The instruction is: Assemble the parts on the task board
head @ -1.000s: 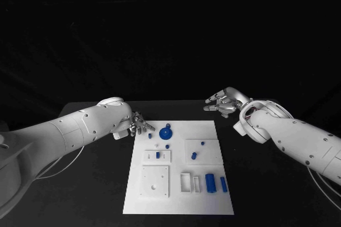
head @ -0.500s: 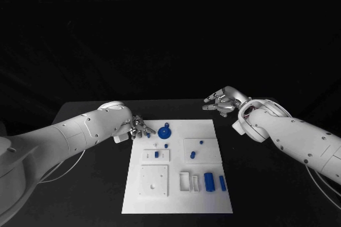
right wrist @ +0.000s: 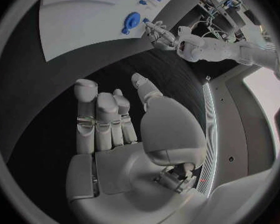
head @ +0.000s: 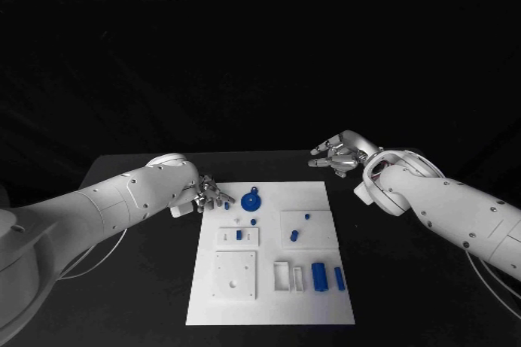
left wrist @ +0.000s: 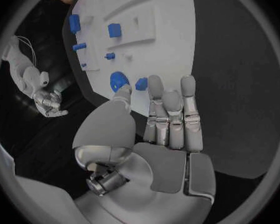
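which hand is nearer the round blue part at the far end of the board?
Left. The left hand sits at the board's far left edge, just beside the round blue part. The right hand hangs over bare table beyond the task board.

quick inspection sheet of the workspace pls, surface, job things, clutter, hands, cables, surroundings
surface: black table, with the white task board lying in its middle.
job's things: blue parts on the board, a round one near its far end, two long ones near its near right corner.
clutter: nothing seen.
hands: left hand open, hovering at the board's far left corner; right hand open, raised beyond the far right corner.
cables: white cable under the left arm.
surroundings: dark backdrop.
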Robot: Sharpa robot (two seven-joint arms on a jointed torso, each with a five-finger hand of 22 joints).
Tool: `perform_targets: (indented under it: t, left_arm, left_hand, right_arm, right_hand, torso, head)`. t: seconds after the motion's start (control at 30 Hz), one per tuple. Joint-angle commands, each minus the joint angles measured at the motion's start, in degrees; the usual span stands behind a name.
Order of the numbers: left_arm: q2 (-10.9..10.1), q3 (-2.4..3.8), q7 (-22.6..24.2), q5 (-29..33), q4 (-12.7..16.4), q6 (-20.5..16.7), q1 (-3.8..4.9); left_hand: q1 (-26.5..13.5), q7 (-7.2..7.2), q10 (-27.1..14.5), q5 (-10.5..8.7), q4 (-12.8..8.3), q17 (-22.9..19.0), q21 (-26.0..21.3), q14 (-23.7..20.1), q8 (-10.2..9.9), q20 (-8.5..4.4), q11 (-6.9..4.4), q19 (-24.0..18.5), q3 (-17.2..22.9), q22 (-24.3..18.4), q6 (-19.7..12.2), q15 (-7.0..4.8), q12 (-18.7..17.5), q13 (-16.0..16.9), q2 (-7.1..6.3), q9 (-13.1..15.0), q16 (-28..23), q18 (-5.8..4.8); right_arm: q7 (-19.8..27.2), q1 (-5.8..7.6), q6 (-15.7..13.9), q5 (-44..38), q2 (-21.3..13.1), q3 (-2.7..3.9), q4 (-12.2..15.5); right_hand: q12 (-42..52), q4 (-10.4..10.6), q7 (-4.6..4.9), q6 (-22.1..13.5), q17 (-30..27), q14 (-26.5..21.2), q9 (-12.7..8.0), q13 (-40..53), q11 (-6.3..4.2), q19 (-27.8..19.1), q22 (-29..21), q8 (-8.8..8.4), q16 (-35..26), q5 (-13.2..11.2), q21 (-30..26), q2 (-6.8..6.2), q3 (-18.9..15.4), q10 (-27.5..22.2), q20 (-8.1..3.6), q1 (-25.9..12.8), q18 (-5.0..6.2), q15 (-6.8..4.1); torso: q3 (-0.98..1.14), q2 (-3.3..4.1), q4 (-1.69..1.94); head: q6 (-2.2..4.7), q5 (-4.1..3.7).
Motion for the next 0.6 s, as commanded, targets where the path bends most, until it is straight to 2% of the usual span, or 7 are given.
perform_targets:
  t: [0.03, 0.13, 0.43, 0.6]
  left_arm:
    - [0.1, 0.01, 0.6, 0.5, 0.0, 1.6, -0.05]
    - [0.1, 0.0, 0.6, 0.5, 0.0, 2.0, -0.05]
    - [0.1, 0.0, 0.6, 0.6, 0.0, 1.9, -0.06]
    - [0.0, 0.01, 0.7, 0.9, 0.0, 1.9, -0.06]
  left_hand:
    - [0.1, 0.3, -0.4, -0.2, -0.7, -0.1, 0.1, -0.4, -0.4, 0.13, 0.08, -0.5, -0.1, 1.2, 0.0, -0.01, 0.4, -0.1, 0.71, -0.1, 0.2, -0.88]
    - [0.3, 0.31, -0.5, -0.2, -1.6, -0.2, 0.1, -0.4, -0.4, 0.11, 0.06, -0.5, -0.6, 1.2, 0.0, -0.02, 0.4, -0.1, 1.36, -0.2, 0.2, -0.87]
    - [0.6, 0.36, -0.5, -0.42, -2.2, -0.2, 0.1, -0.5, -0.6, 0.15, 0.12, -0.5, -0.8, 1.2, 0.0, 0.01, 0.4, -0.2, 1.34, -0.4, 0.2, -0.86]
    - [0.8, 0.35, -0.5, -0.39, -2.9, -0.3, 0.0, -0.5, -0.7, 0.14, 0.13, -0.5, -1.1, 1.2, 0.0, 0.01, 0.3, -0.3, 1.86, -0.5, 0.2, -0.81]
  right_arm:
    - [0.1, -0.02, 0.0, 0.0, 0.0, 0.03, 0.1]
    - [0.1, -0.02, 0.0, 0.0, 0.0, 0.03, 0.0]
    - [0.1, -0.02, 0.0, 0.0, 0.1, 0.03, 0.0]
    - [0.1, -0.02, 0.1, 0.0, 0.1, 0.03, -0.1]
  right_hand:
    - [-0.4, -0.1, -0.09, -0.4, -0.1, 0.1, -0.1, -0.1, 0.16, 2.7, 3.8, 0.22, -0.3, 0.3, -0.2, 0.2, -0.3, -0.1, 0.4, 0.0, 0.95, 0.09]
    - [-0.4, -0.1, -0.09, -0.4, -0.1, 0.1, -0.1, -0.1, 0.16, 2.7, 3.8, 0.22, -0.3, 0.3, -0.2, 0.2, -0.3, -0.1, 0.4, 0.0, 0.95, 0.09]
    - [-0.4, -0.1, -0.09, -0.4, -0.1, 0.1, -0.1, -0.1, 0.16, 2.7, 3.8, 0.22, -0.3, 0.3, -0.2, 0.2, -0.3, -0.1, 0.4, 0.0, 0.95, 0.09]
    - [-0.4, -0.1, -0.09, -0.4, -0.1, 0.1, -0.1, -0.1, 0.16, 2.7, 3.8, 0.22, -0.3, 0.3, -0.2, 0.2, -0.3, -0.1, 0.4, 0.0, 0.95, 0.09]
  torso:
    - [0.04, -0.01, -0.04]
    - [0.06, 0.03, -0.04]
    - [0.04, 0.05, -0.02]
    - [0.0, 0.05, 0.0]
  head:
    - [0.02, 0.06]
    - [-0.02, 0.0]
    - [-0.02, -0.05]
    - [-0.03, -0.06]
